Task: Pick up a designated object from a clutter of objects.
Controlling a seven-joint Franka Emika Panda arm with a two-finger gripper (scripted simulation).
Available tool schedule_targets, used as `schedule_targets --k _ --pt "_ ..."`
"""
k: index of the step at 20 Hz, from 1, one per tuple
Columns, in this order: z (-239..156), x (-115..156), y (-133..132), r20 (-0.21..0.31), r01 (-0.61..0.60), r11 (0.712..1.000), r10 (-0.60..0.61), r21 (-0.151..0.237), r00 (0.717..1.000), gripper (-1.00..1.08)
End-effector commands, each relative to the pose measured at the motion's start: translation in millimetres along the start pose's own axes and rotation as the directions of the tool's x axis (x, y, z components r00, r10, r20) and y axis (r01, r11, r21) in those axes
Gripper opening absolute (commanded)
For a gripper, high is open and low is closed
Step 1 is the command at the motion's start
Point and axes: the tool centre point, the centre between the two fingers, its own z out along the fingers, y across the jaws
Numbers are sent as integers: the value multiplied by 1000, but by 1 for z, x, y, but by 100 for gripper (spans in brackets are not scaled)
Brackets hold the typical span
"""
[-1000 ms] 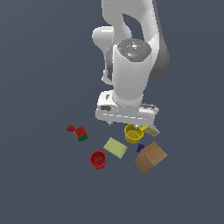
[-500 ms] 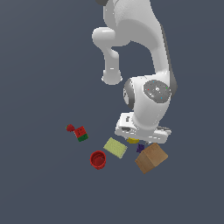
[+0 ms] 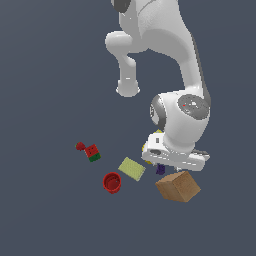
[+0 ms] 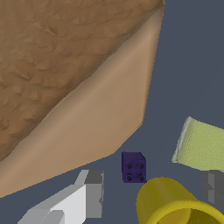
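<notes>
The designated object, a tiny dark purple studded block (image 4: 133, 167), stands on the floor between the brown box (image 4: 65, 78) and the yellow cup (image 4: 175, 204). In the exterior view the purple block (image 3: 160, 170) peeks out just under the hand, next to the brown box (image 3: 178, 186). My gripper (image 4: 153, 180) is open. One finger (image 4: 91, 192) shows beside the block on the box side and the other (image 4: 213, 186) past the cup. The gripper (image 3: 170, 166) hangs low over the clutter, and the exterior view does not show its fingers.
A pale yellow-green pad (image 3: 132, 168) lies to the exterior view's left of the block and also shows in the wrist view (image 4: 201, 144). A red cup (image 3: 112, 182), a red-green cube (image 3: 92, 152) and a small red ball (image 3: 80, 146) lie further left. The hand hides most of the yellow cup in the exterior view.
The arm has come down and shifted toward the exterior view's right. The hand now sits low over the yellow cup and purple block, hiding the cup. The brown box has shifted and turned a little; the other objects have not moved.
</notes>
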Motion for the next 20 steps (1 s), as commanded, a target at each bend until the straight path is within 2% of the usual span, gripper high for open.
schedule_targets --k 1,6,15,20 --pt "53 -32 10 86 2 999 2 -42 996 100" --pt "49 -29 9 76 4 999 -1 -36 997 100" --pt "93 -36 12 84 2 999 1 -41 996 100" --pt "103 -36 12 86 2 999 2 -42 996 100"
